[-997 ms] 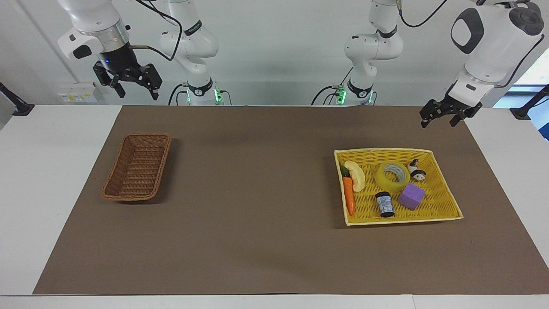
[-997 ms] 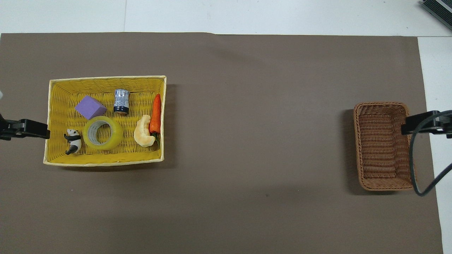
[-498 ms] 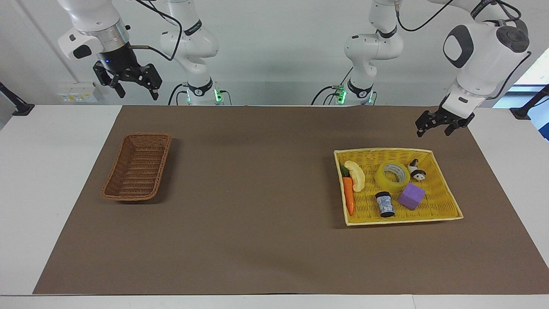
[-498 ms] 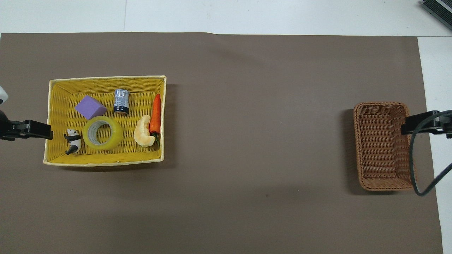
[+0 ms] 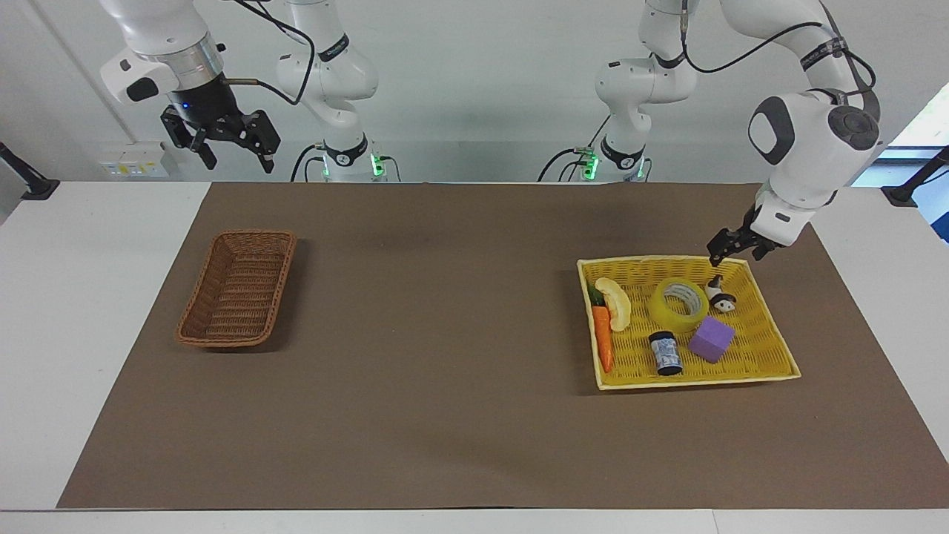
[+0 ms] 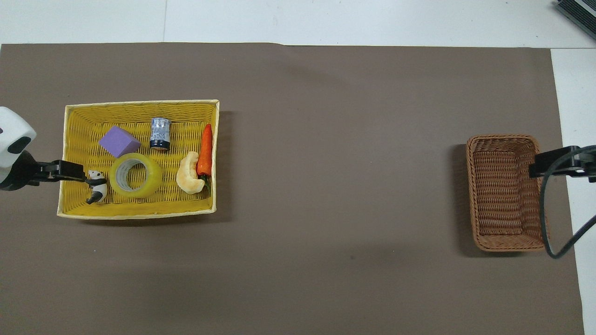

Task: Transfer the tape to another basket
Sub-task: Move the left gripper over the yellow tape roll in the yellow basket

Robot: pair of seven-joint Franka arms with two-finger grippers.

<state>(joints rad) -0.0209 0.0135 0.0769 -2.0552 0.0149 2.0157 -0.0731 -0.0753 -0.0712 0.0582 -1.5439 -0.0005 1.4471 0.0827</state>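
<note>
Yellow tape [image 5: 678,304] flat; wicker basket [image 5: 239,288] apart.

A white worktop [image 5: 89,245] carries a large brown mat [image 5: 445,334]; a pale grey wall [image 5: 482,81] stands at the robots' end; a bright window [image 5: 923,126] shows by one corner.

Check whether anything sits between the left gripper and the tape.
The left gripper is open over the yellow basket's rim at the left arm's end. The panda figurine stands beside the tape on that same side, right in the approach line. Coming down from above would probably avoid it.
</note>
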